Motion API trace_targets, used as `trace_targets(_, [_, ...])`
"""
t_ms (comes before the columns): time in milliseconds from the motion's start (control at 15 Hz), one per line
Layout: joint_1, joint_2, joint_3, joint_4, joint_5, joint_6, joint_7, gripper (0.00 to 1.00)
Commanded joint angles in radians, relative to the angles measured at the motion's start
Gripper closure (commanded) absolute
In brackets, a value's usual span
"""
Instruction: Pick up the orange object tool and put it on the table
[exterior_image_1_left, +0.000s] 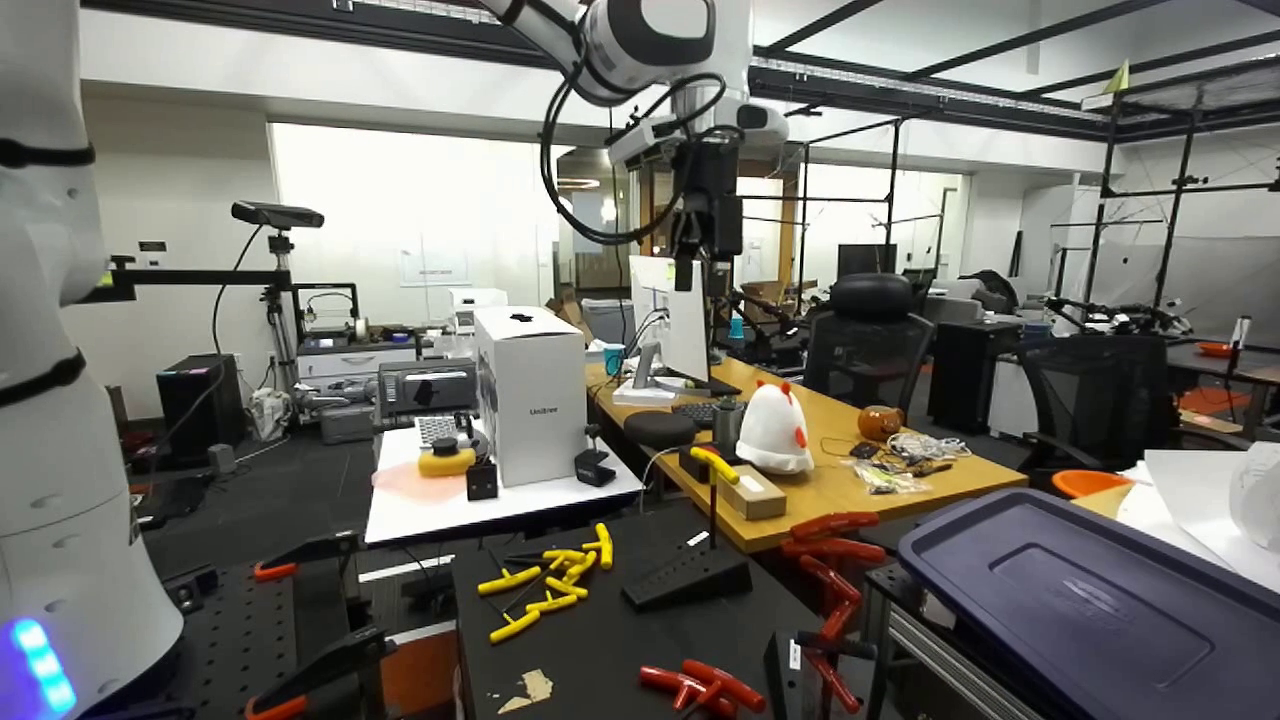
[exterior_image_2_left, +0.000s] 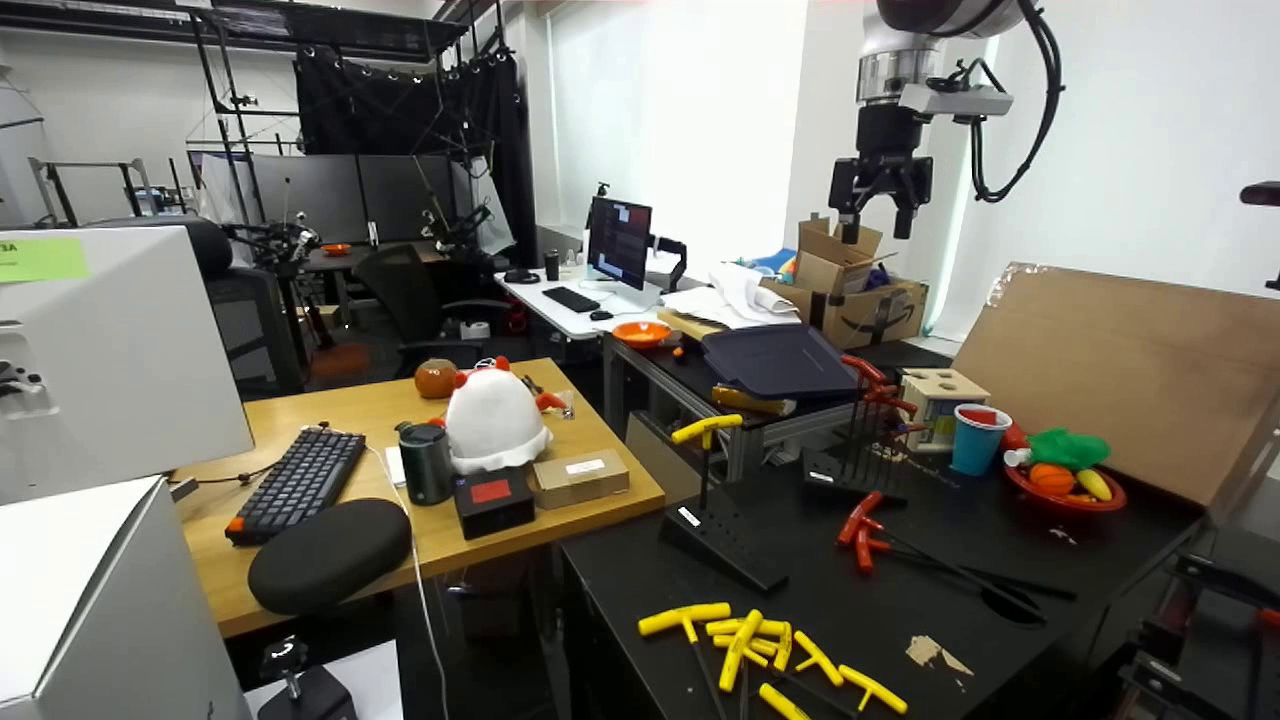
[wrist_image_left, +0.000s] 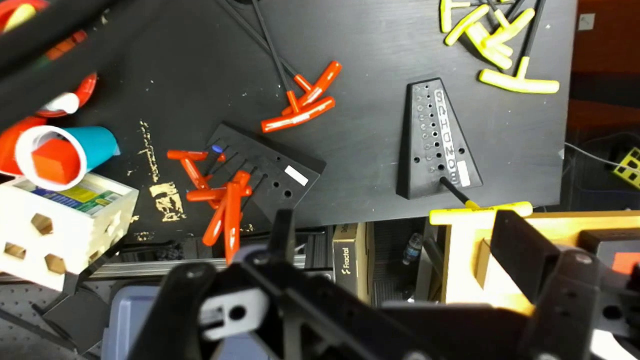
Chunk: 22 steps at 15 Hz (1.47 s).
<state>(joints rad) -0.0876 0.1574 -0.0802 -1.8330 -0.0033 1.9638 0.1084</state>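
Two orange-red T-handle tools (wrist_image_left: 298, 116) lie crossed on the black table (wrist_image_left: 360, 175); they also show in both exterior views (exterior_image_1_left: 722, 683) (exterior_image_2_left: 858, 518). Several more orange-red tools (wrist_image_left: 233, 215) stand in a black holder (wrist_image_left: 265, 162); their handles rise from it (exterior_image_2_left: 868, 370). The table with the light tan wooden top (exterior_image_1_left: 835, 492) stands beside the black one (exterior_image_2_left: 345, 405). My gripper (wrist_image_left: 395, 222) is open, with nothing between its fingers. It hangs high above the tools, pointing down, in both exterior views (exterior_image_1_left: 700, 262) (exterior_image_2_left: 877, 228).
A yellow T-handle tool (wrist_image_left: 465, 216) stands upright in a second black holder (wrist_image_left: 430, 135). Several yellow tools (exterior_image_1_left: 550, 580) lie loose. A wooden shape box (exterior_image_2_left: 935, 405), blue cup (exterior_image_2_left: 975, 445) and red bowl (exterior_image_2_left: 1065, 500) stand at one side. A dark lid (exterior_image_1_left: 1090, 610) lies nearby.
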Motion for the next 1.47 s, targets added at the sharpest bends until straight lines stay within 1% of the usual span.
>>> trace_targets(0, [-0.011,0.099,-0.010,0.130,0.030,-0.026,0.016,0.00])
trace_targets(467, [-0.053,0.236,-0.029,0.282,0.073,-0.049,0.017,0.00])
trace_targets(933, [-0.097,0.344,-0.032,0.403,0.114,-0.080,0.019,0.00])
trace_targets(1400, [-0.130,0.446,-0.035,0.510,0.127,-0.123,0.029,0.00])
